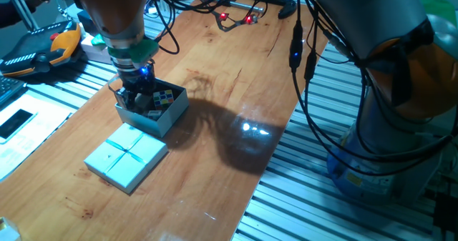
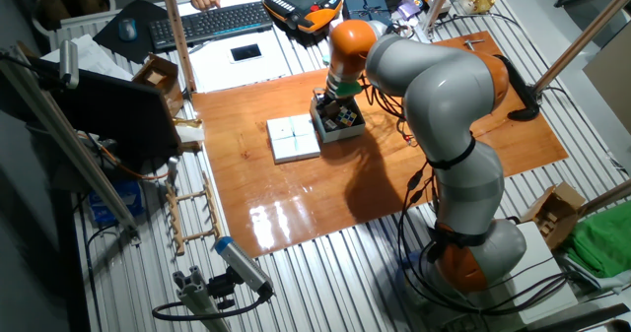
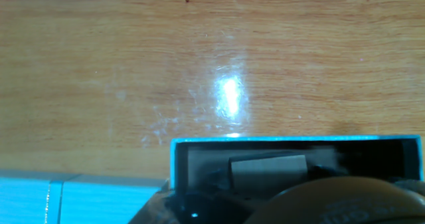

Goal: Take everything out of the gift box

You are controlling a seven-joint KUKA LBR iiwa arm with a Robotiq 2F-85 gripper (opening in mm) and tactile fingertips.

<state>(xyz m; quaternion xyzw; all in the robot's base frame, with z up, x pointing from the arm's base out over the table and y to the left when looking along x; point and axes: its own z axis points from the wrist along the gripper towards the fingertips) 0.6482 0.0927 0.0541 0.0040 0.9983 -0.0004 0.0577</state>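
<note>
While my gripper sits lowered inside the gift box, the box rests open on the wooden table, its lid flat just beside it. The puzzle cube lies in the box near my fingers. The hand view shows a pale block against the box wall. Finger state: I cannot tell; the spread is hidden.
</note>
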